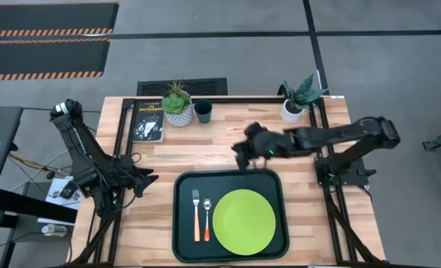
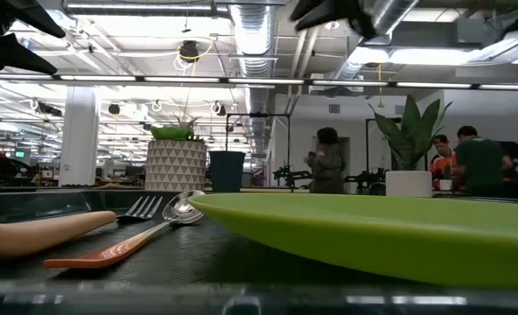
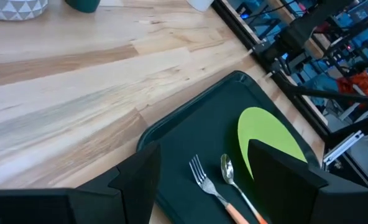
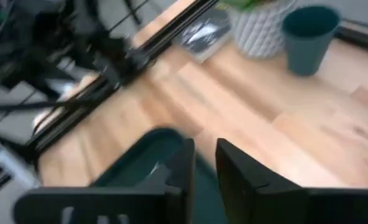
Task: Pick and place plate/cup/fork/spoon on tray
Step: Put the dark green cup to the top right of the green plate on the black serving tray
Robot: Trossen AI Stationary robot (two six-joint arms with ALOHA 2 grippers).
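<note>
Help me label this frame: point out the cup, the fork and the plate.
cup (image 1: pixel 202 112): high view, on its open top.
fork (image 1: pixel 196 212): high view, on its neck by the handle.
plate (image 1: pixel 243 222): high view, on its flat centre.

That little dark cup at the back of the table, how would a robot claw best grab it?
Probably by the rim, coming straight down from above. The cup stands upright with its mouth open, so one finger could go inside and one outside the wall. A potted plant stands close on one side, which makes a sideways approach tighter. The right gripper is nearer.
</note>
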